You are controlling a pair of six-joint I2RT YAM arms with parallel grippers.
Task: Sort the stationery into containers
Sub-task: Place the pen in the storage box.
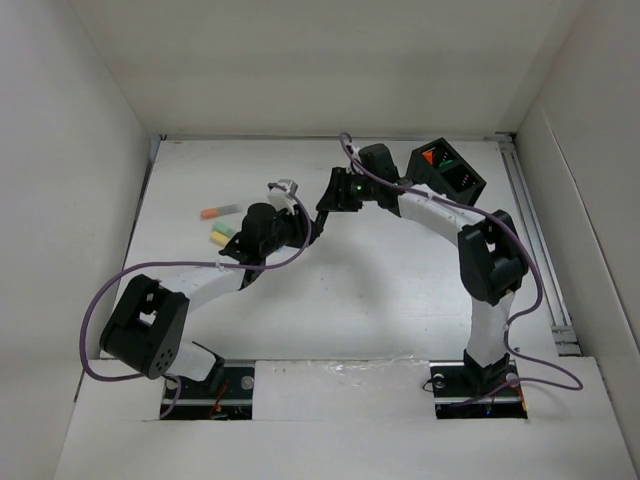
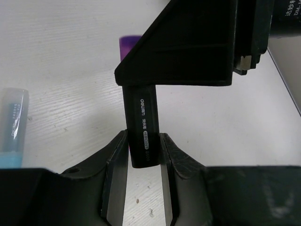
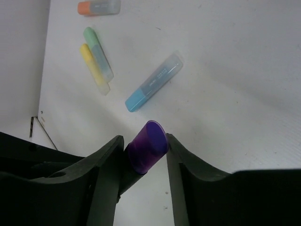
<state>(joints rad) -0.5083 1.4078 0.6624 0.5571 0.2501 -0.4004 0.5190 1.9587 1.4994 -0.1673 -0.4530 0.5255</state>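
Observation:
A purple-capped marker with a black body point(image 2: 143, 127) hangs above the table between both grippers. My left gripper point(image 2: 143, 150) is shut on the black end of the body. My right gripper point(image 3: 145, 149) has its fingers against both sides of the purple cap point(image 3: 148, 146). From above, the two grippers meet at mid table, left point(image 1: 287, 205) and right point(image 1: 335, 192). On the table below lie a light blue marker point(image 3: 153, 82), a green one point(image 3: 98, 54), a yellow one point(image 3: 94, 70) and an orange-capped one point(image 3: 99, 7). The black container point(image 1: 462, 180) stands at the back right with something orange inside.
White walls enclose the table on the left, back and right. The loose markers lie at the left rear near the left wall point(image 1: 90, 200). Purple cables loop off both arms.

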